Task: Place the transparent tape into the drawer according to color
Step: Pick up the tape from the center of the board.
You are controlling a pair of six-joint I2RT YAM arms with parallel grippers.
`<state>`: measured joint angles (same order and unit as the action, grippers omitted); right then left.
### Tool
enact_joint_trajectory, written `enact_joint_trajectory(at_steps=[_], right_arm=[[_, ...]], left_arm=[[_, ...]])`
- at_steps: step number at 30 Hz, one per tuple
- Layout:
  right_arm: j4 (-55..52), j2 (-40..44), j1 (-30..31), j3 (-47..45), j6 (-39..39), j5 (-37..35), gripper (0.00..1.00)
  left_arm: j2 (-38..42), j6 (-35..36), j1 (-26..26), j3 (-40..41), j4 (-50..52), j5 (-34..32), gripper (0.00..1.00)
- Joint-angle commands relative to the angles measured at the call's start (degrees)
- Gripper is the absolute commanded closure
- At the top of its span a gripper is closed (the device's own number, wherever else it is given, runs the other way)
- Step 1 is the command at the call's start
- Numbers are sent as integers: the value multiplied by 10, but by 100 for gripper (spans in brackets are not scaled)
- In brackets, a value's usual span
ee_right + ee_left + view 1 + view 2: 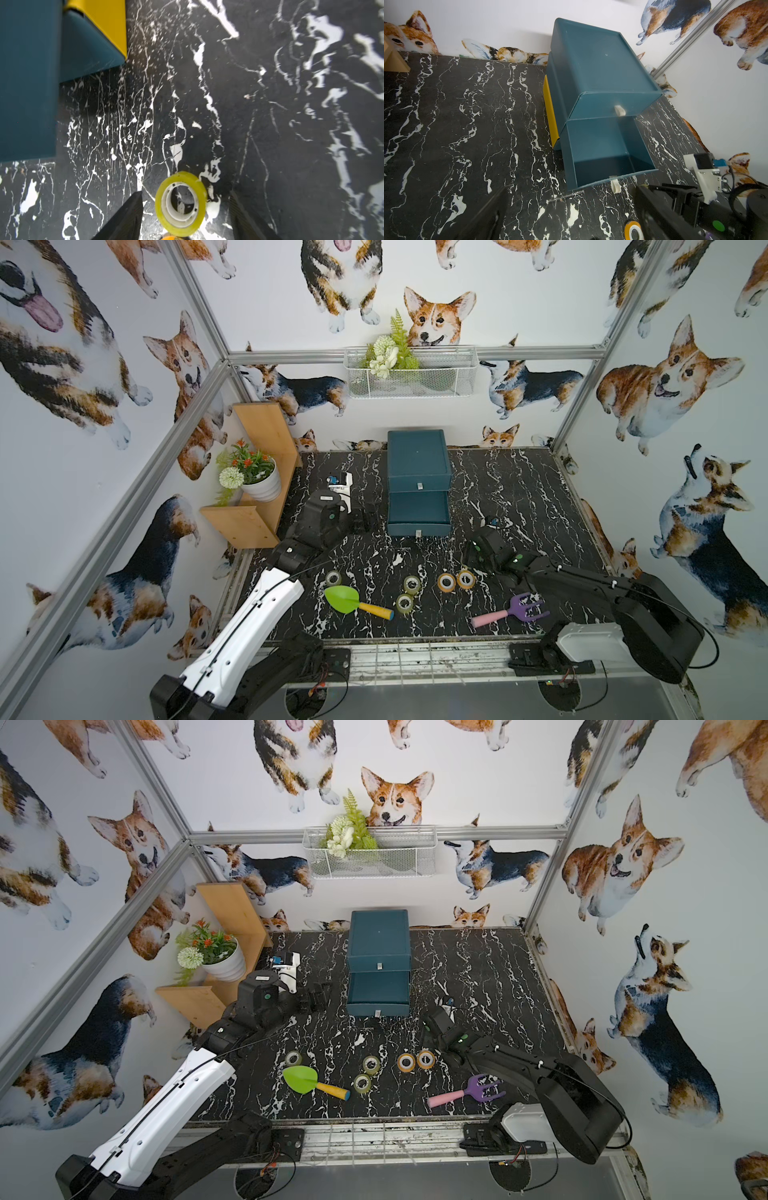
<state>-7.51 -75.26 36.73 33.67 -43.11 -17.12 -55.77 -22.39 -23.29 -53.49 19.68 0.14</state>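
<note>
1. The right wrist view shows a yellow-green tape roll [180, 176]. It lies between the spread fingers of the right gripper [186, 192] and touches neither. The marble table [270, 104] shows through its core. In both top views the right arm hides this roll.
2. Both wrist views show a yellow side on the blue drawer unit [602, 68]; the top views show only blue.
3. In the left wrist view the left gripper [571, 189] gapes wide and holds nothing, just before the pulled-out lower drawer [602, 145]. The upper drawer [608, 104] is shut.
4. The top views show five rolls on the table in front of the unit: three pale yellow-green rolls [333, 577] [411, 583] [404, 602] and two orange rolls [446, 582] [466, 578], side by side. The hidden roll makes six.
5. There is one green shovel [341, 599] and one purple fork [528, 608].
</note>
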Motion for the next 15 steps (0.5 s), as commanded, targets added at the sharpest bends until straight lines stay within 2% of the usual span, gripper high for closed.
enact_joint_trajectory(at_steps=[1,8,15], right_arm=[[14,-24,-1,12,13,6,27],[21,-76,-1,14,19,-7,27],[43,-98,-1,6,22,4,33]], left_arm=[[3,9,-3,1,-4,-9,0],[-7,9,-4,-4,2,-10,1],[-9,10,-5,-2,1,-12,0]])
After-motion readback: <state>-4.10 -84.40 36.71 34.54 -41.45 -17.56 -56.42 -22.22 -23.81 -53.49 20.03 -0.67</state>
